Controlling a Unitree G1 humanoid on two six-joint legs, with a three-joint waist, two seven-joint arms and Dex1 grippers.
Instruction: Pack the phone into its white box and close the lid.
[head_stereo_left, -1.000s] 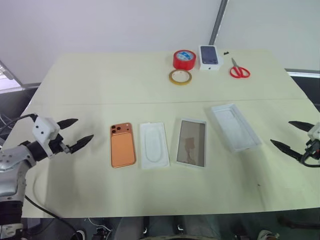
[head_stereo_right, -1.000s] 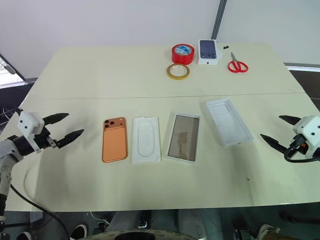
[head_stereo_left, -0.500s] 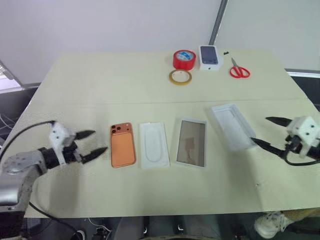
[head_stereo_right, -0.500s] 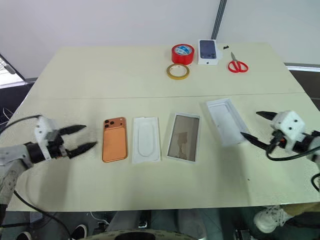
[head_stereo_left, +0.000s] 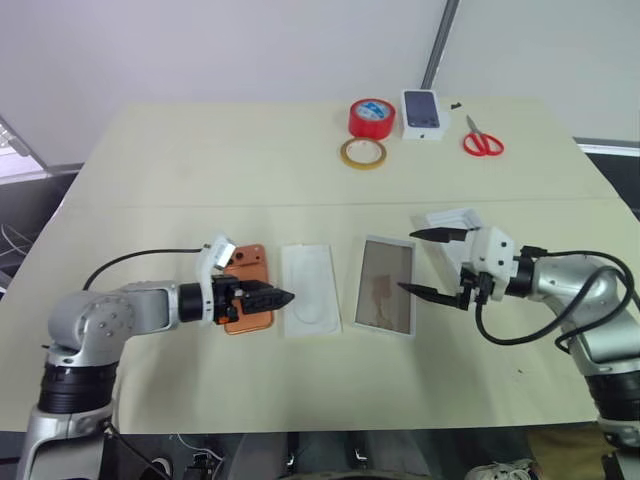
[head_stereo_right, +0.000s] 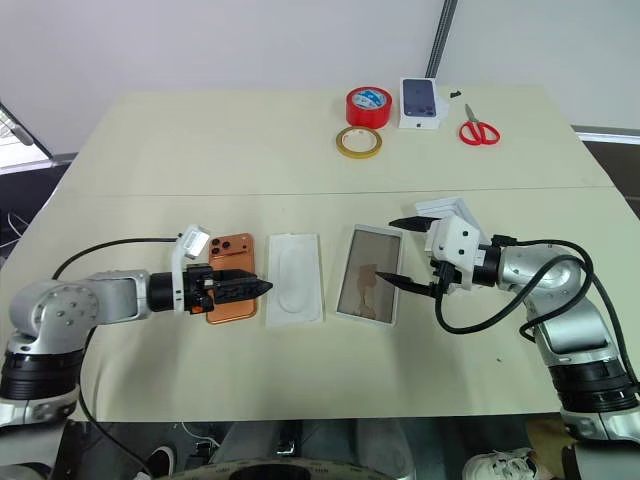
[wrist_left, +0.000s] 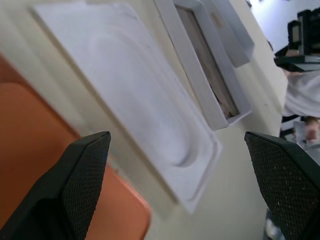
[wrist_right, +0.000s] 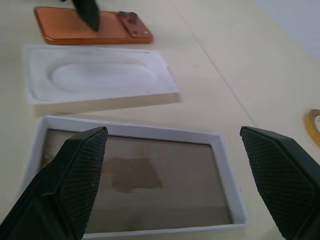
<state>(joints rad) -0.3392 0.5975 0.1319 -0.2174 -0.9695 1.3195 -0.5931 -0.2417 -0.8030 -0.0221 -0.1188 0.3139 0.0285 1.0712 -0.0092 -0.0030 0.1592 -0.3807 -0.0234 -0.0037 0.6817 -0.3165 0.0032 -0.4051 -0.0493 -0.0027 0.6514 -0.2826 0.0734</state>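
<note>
The orange phone (head_stereo_right: 233, 282) lies flat on the pale table (head_stereo_right: 220, 150), camera lenses toward the far side. Just right of it rests a thin white insert (head_stereo_right: 294, 279) with an oval recess, then the white box (head_stereo_right: 368, 275), a shallow tray showing its grey-brown floor. The lid (head_stereo_right: 452, 208) sits beyond the tray's right end, partly hidden by the right arm.

The left gripper (head_stereo_right: 250, 287) hangs over the phone's near half, its black fingers spread wide and empty, tips pointing toward the insert. The right gripper (head_stereo_right: 405, 254) reaches in over the right edge of the tray, fingers (wrist_right: 75, 175) also wide apart, holding nothing.

At the table's far edge sit a red tape roll (head_stereo_right: 367, 106), a yellowish tape ring (head_stereo_right: 359, 143), a small white carton (head_stereo_right: 421, 102) printed with a dark phone, and red-handled scissors (head_stereo_right: 478, 129)
</note>
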